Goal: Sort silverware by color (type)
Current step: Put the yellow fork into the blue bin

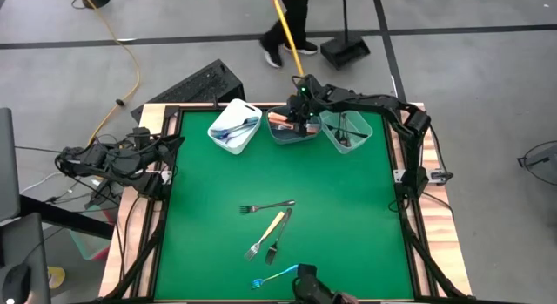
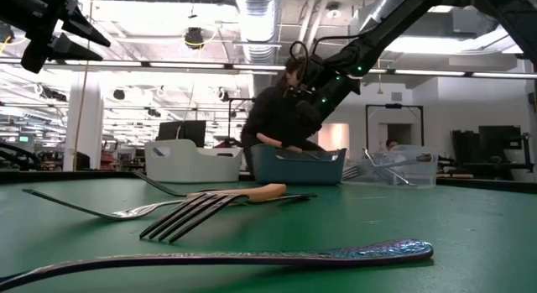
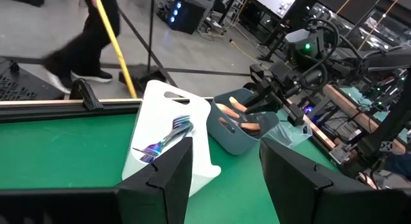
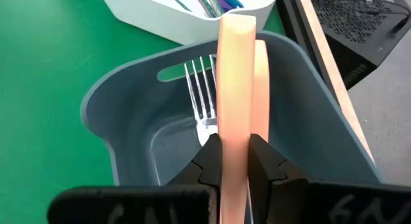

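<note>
A: Right wrist view, item one: right hand clamped on the orange-handled utensil, poised over the grey-blue bin. A fork already lies inside, tines toward the slotted end wall

B: Step in hand?

A: Judged as the drop-off of an orange piece into its bin. Next move calls for lowering a little, parting the fingers and letting the handle fall clear of the rim

B: Item's place relative to the hand?

A: Pinched between the two fingers, handle running straight out ahead of them, above the bin's hollow

B: Left hand?

A: Left hand, fingers parted, holding nothing, waiting at the left edge of the desk, facing the white bin

B: Remaining stock?

A: High view: silver forks and one orange-handled fork close together mid-desk, a blue-handled fork near the front edge. White bin holds blue pieces, clear bin holds dark ones. Sorting well along, not finished
</note>
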Tool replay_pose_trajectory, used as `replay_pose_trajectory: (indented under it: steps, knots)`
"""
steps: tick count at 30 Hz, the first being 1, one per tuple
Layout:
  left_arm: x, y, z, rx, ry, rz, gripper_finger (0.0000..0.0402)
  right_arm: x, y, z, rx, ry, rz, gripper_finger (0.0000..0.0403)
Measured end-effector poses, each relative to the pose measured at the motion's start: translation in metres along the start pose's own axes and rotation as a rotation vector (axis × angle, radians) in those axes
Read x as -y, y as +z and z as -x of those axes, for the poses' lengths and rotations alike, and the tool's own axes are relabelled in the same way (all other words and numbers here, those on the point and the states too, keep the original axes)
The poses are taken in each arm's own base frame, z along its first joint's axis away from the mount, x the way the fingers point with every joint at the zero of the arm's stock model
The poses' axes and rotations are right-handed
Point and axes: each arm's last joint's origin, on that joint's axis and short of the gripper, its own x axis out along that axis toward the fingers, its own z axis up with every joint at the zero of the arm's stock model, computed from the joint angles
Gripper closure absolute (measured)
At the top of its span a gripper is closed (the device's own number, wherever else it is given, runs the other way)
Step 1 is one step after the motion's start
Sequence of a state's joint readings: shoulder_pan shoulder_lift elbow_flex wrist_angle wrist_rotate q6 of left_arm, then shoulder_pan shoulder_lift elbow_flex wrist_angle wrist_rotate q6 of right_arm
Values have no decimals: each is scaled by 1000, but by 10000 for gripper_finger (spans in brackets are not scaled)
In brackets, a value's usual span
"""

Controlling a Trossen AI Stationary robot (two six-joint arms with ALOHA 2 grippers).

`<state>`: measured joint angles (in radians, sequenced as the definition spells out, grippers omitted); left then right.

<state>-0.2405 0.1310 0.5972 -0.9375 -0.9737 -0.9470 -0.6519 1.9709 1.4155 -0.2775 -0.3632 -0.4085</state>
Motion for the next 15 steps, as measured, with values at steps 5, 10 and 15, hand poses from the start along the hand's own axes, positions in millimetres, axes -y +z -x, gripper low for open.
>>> replay_pose_trajectory:
  steps: [5,10,15]
  knots:
    - [0,0,0,0,0,0,237,1,0,0,1,-2,15,356]
    - [0,0,0,0,0,0,237,2,-2,-2,0,-4,15,356]
    - [0,0,0,0,0,1,237,2,-7,-10,-21,0,14,356]
